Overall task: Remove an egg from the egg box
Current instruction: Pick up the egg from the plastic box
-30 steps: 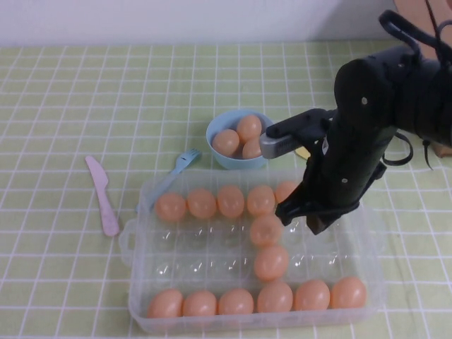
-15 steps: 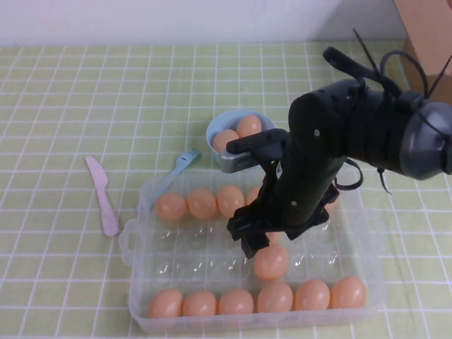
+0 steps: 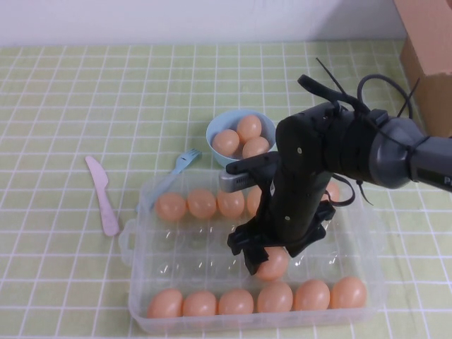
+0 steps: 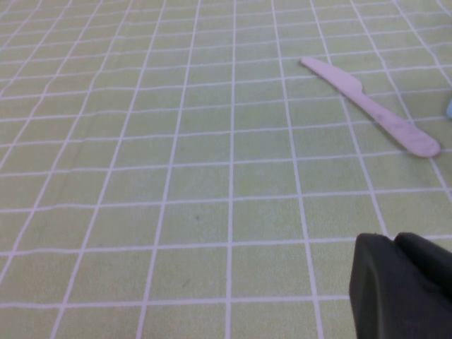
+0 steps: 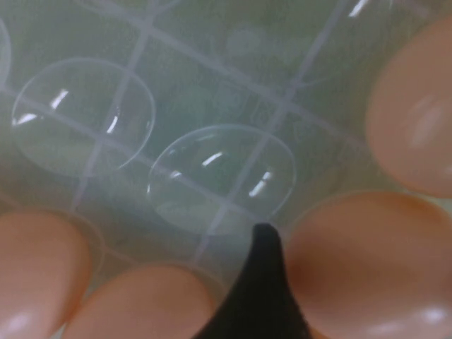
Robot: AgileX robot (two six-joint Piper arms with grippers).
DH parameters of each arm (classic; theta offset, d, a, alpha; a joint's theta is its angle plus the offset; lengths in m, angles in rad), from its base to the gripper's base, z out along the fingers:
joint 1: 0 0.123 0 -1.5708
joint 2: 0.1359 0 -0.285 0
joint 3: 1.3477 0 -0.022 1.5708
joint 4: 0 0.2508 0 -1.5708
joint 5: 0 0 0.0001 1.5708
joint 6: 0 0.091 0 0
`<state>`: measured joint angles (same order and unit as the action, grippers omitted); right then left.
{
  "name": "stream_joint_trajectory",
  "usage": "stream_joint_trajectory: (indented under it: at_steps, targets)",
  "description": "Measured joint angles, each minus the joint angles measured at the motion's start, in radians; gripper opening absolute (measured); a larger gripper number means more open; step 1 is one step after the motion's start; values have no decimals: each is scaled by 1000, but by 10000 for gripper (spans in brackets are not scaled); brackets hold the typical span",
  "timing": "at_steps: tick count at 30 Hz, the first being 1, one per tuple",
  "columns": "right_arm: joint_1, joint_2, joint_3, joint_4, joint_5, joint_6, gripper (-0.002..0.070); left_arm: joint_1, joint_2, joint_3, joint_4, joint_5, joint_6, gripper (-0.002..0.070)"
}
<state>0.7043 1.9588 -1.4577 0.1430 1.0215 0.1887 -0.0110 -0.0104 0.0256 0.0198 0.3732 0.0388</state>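
Note:
The egg box (image 3: 185, 248) is a clear plastic tray at the front of the table, with rows of peach-orange eggs along its far and near sides. My right gripper (image 3: 263, 260) is lowered into the tray's middle, over one egg (image 3: 277, 267). In the right wrist view one black fingertip (image 5: 261, 248) stands right against the side of that egg (image 5: 367, 268); the other finger is out of frame, and the jaws stand open. My left gripper (image 4: 395, 244) is shut and empty, low over the green cloth, and is not in the high view.
A light-blue bowl (image 3: 213, 135) with three eggs stands just behind the tray. A blue fork (image 3: 181, 165) and a pink knife (image 3: 103, 193) lie to the tray's left; the knife (image 4: 367, 106) also shows in the left wrist view. A cardboard box (image 3: 428, 49) is at the far right.
My right arm has swung left from the tray's right part and come down over the egg in the middle. The eggs have not moved.

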Motion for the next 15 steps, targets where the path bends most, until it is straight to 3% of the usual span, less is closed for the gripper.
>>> stream_joint_trajectory:
  at_steps: [3, 6, 12, 14, 15]
  targets:
    - [0, 2, 0, 2, 2, 0, 510, 0, 0, 0, 0, 0, 0, -4]
    - [0, 2, 0, 4, 2, 0, 418, 0, 0, 0, 0, 0, 0, -5]
    - [0, -4, 0, 11, 4, 0, 406, 0, 0, 0, 0, 0, 0, -5]
    - [0, -22, 0, 11, 6, 0, 357, 0, 0, 0, 0, 0, 0, -5]
    - [0, -40, -3, 11, 9, 0, 294, 0, 0, 0, 0, 0, 0, -5]
